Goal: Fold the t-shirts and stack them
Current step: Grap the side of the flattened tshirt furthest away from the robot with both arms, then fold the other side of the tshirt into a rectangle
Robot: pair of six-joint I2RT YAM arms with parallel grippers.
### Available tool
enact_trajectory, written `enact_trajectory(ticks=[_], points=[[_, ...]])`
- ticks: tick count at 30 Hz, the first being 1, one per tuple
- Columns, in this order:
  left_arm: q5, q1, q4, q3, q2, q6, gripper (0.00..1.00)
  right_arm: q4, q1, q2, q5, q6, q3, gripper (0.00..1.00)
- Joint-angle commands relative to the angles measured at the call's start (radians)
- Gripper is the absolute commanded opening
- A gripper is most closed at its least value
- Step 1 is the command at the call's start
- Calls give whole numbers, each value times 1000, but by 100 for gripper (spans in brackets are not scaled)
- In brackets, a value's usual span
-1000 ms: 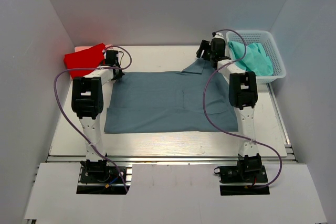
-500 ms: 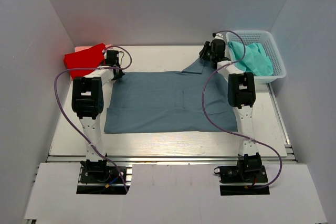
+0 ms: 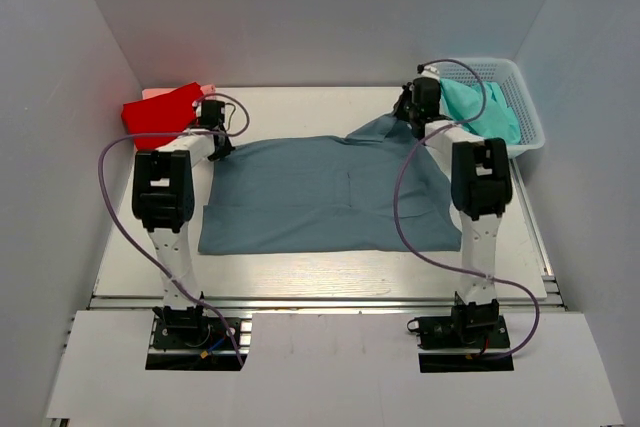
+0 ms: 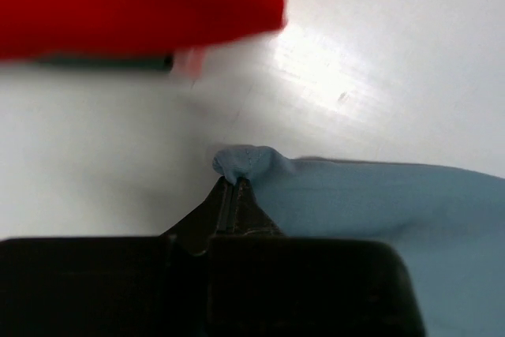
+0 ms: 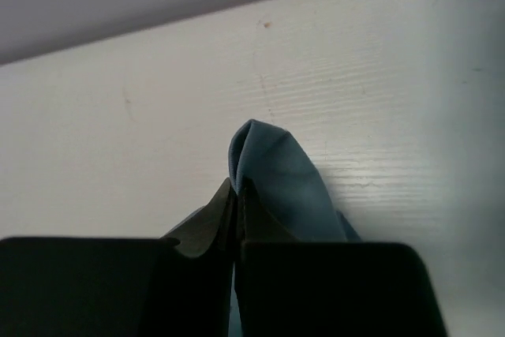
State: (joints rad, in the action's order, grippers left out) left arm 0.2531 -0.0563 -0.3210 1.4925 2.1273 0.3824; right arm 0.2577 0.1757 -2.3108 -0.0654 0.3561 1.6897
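A blue-grey t-shirt (image 3: 320, 197) lies flat on the tabletop (image 3: 300, 272), its long axis running left to right. The left pincer (image 4: 235, 185) is clamped on its far-left corner, the right pincer (image 5: 237, 189) on its far-right corner. The rest of the cloth spreads toward the near edge, so the fold likely comes nearward.

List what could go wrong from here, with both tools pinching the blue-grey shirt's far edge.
1. The left tool and right tool each hold only a small tip of the blue-grey t-shirt, so a corner may slip out mid-fold.
2. The left tool sits close to the red t-shirt; lifting might drag it.
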Motion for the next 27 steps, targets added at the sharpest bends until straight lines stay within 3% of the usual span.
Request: enact_trajectory(ticks=[1,15,27], points=[[22,-5,0,-86,-157,-10,0,82,7,209,-76,-6,-102,0],[-47,-5,51,-362,-438,-8,0,-139,8,750,-137,98,-545,0],[-86,-5,60,-560,-664,44,0,-334,8,1007,-151,164,-771,0]])
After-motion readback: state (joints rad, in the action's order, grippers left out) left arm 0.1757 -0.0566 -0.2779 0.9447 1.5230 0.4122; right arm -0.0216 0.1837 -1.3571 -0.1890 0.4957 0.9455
